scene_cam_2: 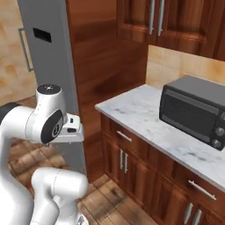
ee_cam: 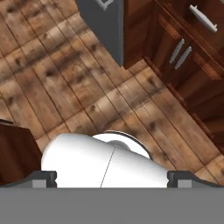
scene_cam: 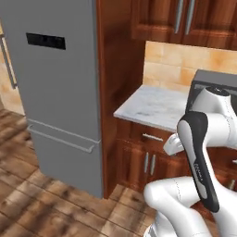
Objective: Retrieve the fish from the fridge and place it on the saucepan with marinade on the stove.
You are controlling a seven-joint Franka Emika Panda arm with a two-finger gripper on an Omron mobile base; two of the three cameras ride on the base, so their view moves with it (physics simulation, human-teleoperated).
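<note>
The grey fridge (scene_cam: 60, 92) stands shut at left, its door handle (scene_cam: 9, 62) on the far-left edge, beside a marble counter (scene_cam: 152, 106). From the right, a dark microwave (scene_cam_2: 195, 110) sits on that counter. The gripper (ee_cam: 111, 179) points down at the wood floor (ee_cam: 57, 83); jaw state cannot be told. The fish is unseen.

grey microwave (scene_cam_2: 196, 110) sits on the marble counter (scene_cam_2: 145, 115) above wood cabinets (scene_cam_2: 132, 162).
</note>
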